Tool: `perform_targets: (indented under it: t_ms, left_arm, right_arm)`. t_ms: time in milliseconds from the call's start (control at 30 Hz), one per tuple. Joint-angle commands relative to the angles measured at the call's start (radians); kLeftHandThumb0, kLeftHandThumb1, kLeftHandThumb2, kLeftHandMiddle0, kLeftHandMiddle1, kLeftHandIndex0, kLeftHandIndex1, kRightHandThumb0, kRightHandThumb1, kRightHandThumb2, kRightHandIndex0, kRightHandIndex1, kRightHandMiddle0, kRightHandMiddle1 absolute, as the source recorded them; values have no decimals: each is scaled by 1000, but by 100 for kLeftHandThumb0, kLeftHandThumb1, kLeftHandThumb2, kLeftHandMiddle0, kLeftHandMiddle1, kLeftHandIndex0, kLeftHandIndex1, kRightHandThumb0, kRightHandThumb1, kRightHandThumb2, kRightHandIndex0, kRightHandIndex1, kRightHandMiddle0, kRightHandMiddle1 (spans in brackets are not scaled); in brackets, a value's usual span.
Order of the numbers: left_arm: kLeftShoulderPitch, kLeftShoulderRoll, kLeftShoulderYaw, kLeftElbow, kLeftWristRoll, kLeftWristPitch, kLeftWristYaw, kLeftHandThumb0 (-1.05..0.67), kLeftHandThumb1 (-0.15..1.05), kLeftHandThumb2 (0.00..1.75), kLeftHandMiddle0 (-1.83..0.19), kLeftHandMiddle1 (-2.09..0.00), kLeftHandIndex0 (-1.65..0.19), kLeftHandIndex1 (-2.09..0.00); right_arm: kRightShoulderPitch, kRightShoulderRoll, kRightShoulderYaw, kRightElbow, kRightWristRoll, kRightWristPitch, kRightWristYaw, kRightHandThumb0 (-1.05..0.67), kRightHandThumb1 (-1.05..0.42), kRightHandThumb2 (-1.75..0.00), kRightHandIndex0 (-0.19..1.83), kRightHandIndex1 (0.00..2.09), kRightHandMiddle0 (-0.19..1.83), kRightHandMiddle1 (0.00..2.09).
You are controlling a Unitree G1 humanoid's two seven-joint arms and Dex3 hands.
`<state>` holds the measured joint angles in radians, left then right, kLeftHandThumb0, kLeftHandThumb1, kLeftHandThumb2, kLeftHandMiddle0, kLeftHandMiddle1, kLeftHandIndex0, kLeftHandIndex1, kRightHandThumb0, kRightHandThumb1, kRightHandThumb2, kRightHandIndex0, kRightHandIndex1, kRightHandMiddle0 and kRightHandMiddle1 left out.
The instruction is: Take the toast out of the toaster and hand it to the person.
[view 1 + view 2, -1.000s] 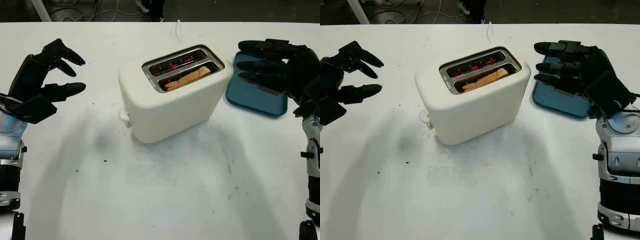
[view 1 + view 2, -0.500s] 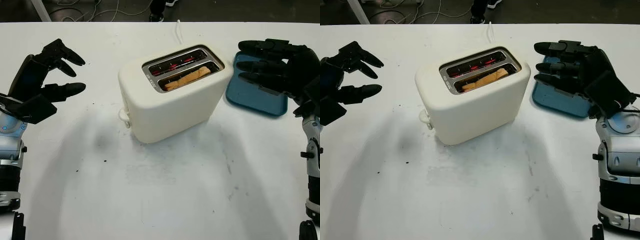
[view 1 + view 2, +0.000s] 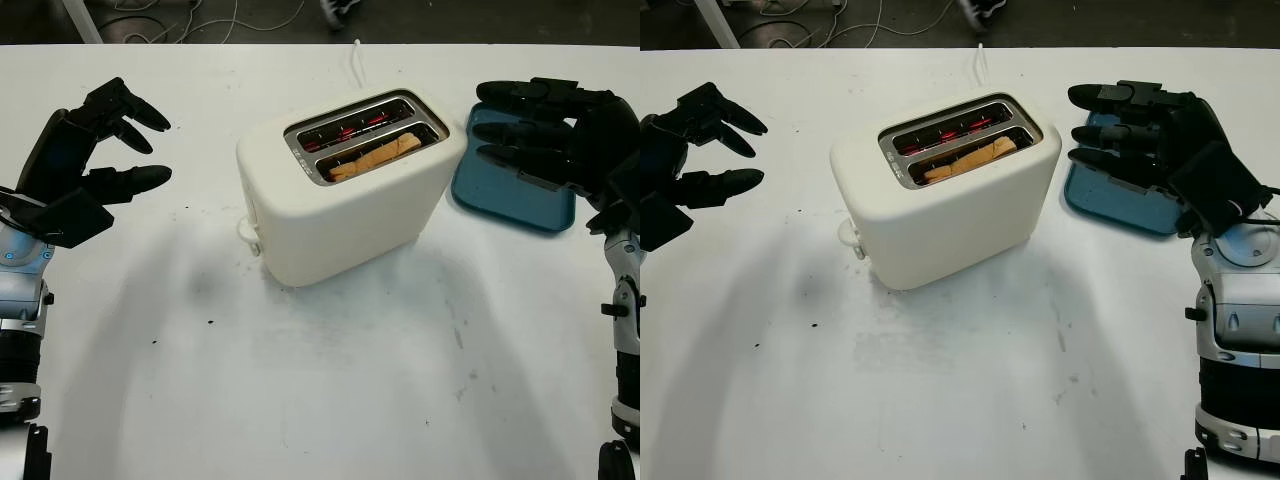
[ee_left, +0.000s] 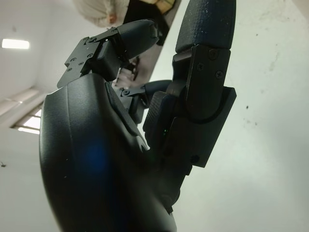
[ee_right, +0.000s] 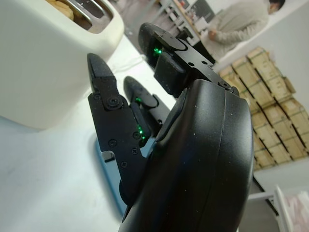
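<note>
A cream two-slot toaster (image 3: 340, 195) stands mid-table, turned at an angle. A slice of toast (image 3: 374, 156) sits low in its nearer slot; the farther slot shows glowing red elements. My left hand (image 3: 95, 150) hovers open above the table well left of the toaster, holding nothing. My right hand (image 3: 535, 130) is open to the toaster's right, its fingers (image 3: 1110, 128) pointing at the toaster with a small gap between. In the right wrist view the toaster's cream wall (image 5: 43, 63) stands just beyond the fingers.
A blue tray (image 3: 510, 195) lies flat under and behind my right hand. A white cord (image 3: 356, 62) runs from the toaster to the table's far edge. A person in a light top (image 5: 236, 26) stands in the background of the right wrist view.
</note>
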<state>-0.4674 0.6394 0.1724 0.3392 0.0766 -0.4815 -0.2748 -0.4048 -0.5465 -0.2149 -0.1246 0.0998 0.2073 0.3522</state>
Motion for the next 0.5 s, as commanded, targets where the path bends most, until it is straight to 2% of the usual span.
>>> perform_targets:
  t_ms: [0, 467]
  left_arm:
    - [13, -2, 3, -6, -8, 1, 0, -105, 92, 26, -42, -143, -29, -133]
    - [16, -2, 4, -14, -5, 10, 3, -105, 92, 25, -42, -143, -29, -133]
  right_arm:
    - [-4, -10, 4, -11, -8, 10, -2, -24, -81, 0, 88, 1, 78, 0]
    - [-4, -7, -1, -12, -8, 9, 3, -25, -81, 0, 88, 1, 78, 0]
